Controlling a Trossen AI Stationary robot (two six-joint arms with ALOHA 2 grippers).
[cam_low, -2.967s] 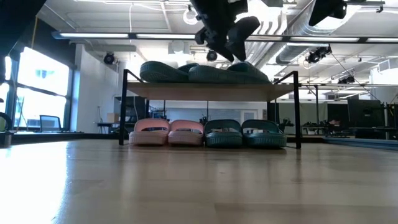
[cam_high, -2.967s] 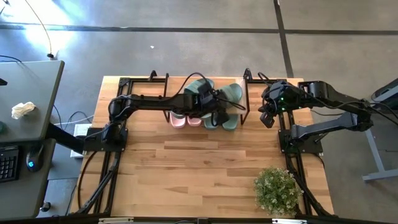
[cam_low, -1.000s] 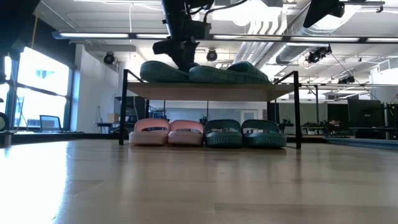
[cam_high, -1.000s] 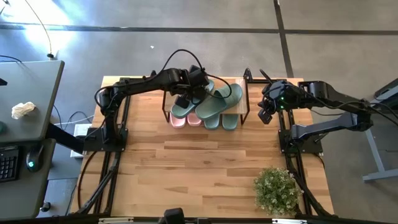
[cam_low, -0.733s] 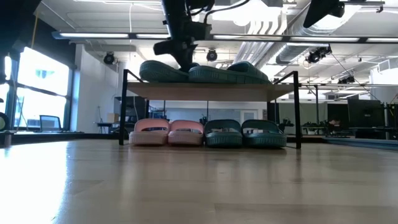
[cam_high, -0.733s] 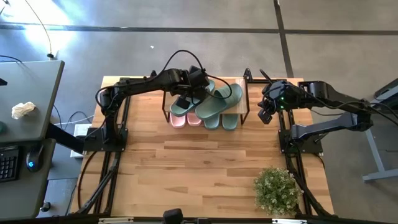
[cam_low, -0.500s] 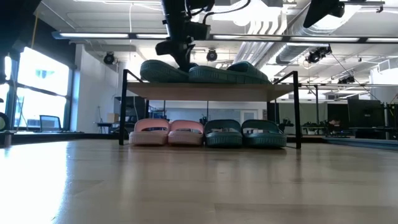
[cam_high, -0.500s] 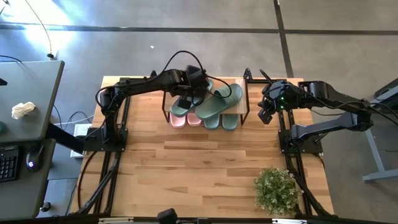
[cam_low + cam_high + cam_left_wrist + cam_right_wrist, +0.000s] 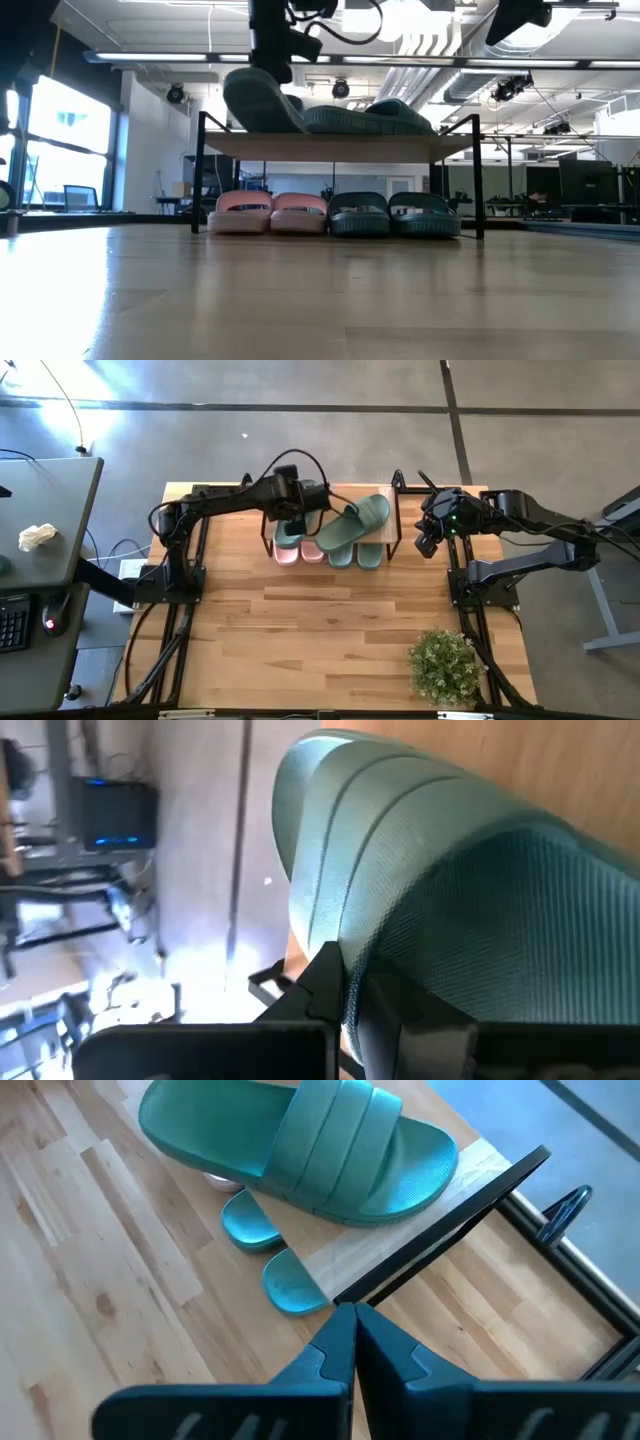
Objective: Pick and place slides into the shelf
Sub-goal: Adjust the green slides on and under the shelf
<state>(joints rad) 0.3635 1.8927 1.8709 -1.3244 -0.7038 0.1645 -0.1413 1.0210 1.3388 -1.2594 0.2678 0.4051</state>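
From above, the left gripper [image 9: 290, 512] holds a green slide [image 9: 288, 530] at the shelf's [image 9: 385, 532] left end, while the right gripper [image 9: 428, 544] waits at the shelf's three o'clock, fingers together and empty. At table height, the held slide [image 9: 262, 102] tilts on the top plank beside another green slide [image 9: 368, 117]; two pink and two green sit below. The left wrist view shows fingers [image 9: 325, 982] clamped on the strap edge.

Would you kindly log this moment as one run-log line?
left gripper: shut on green slide, tilted over shelf top | right gripper: shut, waiting beside shelf
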